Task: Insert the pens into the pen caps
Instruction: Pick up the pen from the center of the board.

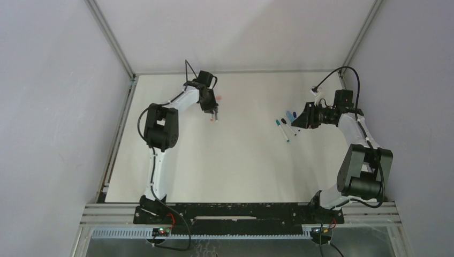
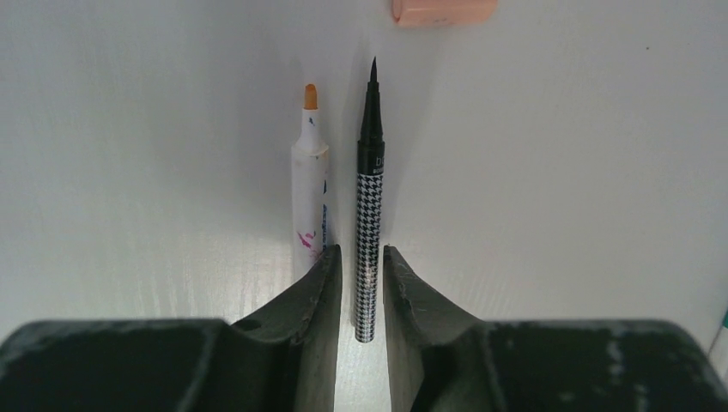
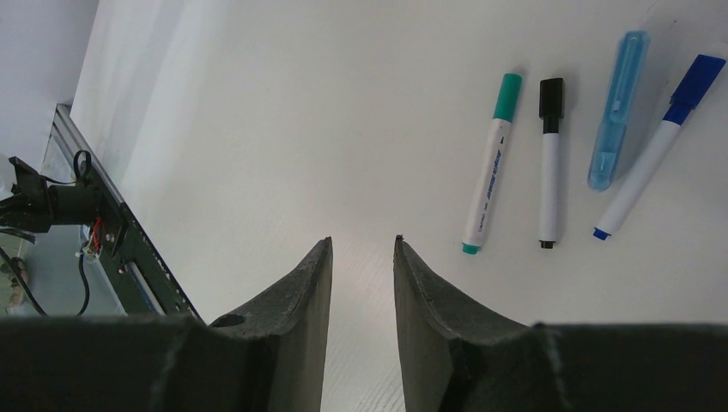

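Left wrist view: we see left end effector (image 2: 360, 283) open around houndstooth pen (image 2: 369, 223), centre frame; slim, light, slick, fingers mid-barrel. Right end effector (image 3: 362, 283) open, empty above the desk (image 3: 257, 129).

left arm (image 1: 160, 128): reaching far, fingers (image 2: 322, 296) narrowly parted | right arm (image 1: 358, 155): elbow bent, fingers (image 3: 429, 292) parted, empty

Uncapped houndstooth pen (image 2: 368, 232) beside orange-tipped pen (image 2: 309, 184)

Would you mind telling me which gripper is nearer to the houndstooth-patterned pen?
Left. The left gripper has the houndstooth pen between its fingers, beside an orange-tipped white pen. The right gripper is across the table, by the capped pens.
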Controlling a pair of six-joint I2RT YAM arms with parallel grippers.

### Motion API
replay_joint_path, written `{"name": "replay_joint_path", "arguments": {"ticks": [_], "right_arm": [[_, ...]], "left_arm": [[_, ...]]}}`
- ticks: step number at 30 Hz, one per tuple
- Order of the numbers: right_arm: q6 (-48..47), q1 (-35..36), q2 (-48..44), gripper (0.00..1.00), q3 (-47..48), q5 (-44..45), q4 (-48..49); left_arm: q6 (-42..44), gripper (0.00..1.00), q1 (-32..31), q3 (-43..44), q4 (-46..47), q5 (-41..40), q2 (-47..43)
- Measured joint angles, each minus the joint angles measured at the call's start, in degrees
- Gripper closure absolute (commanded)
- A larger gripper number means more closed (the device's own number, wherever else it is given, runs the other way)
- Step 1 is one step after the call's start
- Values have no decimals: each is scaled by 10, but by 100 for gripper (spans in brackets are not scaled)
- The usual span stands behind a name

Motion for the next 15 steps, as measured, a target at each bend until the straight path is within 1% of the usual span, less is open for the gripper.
{"name": "replay_joint_path", "arguments": {"ticks": [8, 10, 15], "right_arm": [[0, 0, 0, 61, 0, 0, 0], [0, 0, 0, 61, 0, 0, 0], [0, 0, 0, 61, 0, -4, 0]], "left_arm": [[21, 77, -11, 44, -47, -34, 20], [26, 82, -15, 54, -58, -40, 25], [37, 83, -25, 62, -79, -55, 28]]}}
